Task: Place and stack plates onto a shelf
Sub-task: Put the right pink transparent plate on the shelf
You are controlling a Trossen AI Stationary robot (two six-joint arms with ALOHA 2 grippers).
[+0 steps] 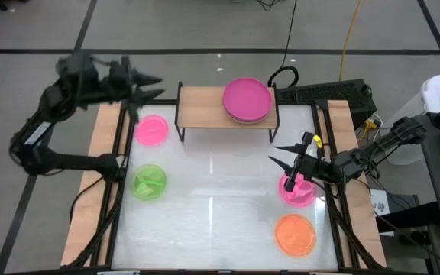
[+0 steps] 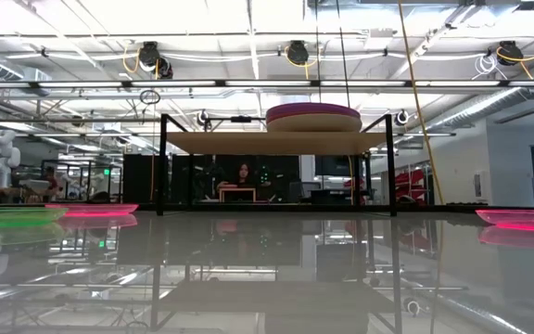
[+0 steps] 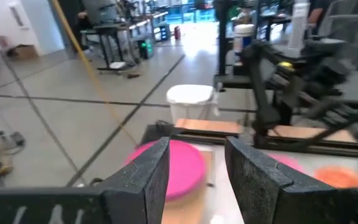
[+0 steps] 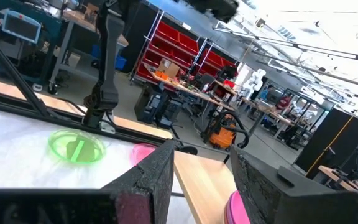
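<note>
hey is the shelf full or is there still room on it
Still room. The shelf carries one plate stack, magenta on top, at one end; the rest of its board is bare.

Overhead, straight down on the whole white tabletop [image 1: 220, 191]. Low, level across it. Wrist views forward; all share the small light-wood shelf [image 1: 205, 108].

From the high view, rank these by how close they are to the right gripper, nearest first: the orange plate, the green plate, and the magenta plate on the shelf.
Measured from the right gripper, open over the table's right side:
1. Magenta plate, on the shelf's right half, just beyond the gripper.
2. Orange plate, near right corner, only somewhat farther.
3. Green plate, across on the left side, clearly farthest.
</note>
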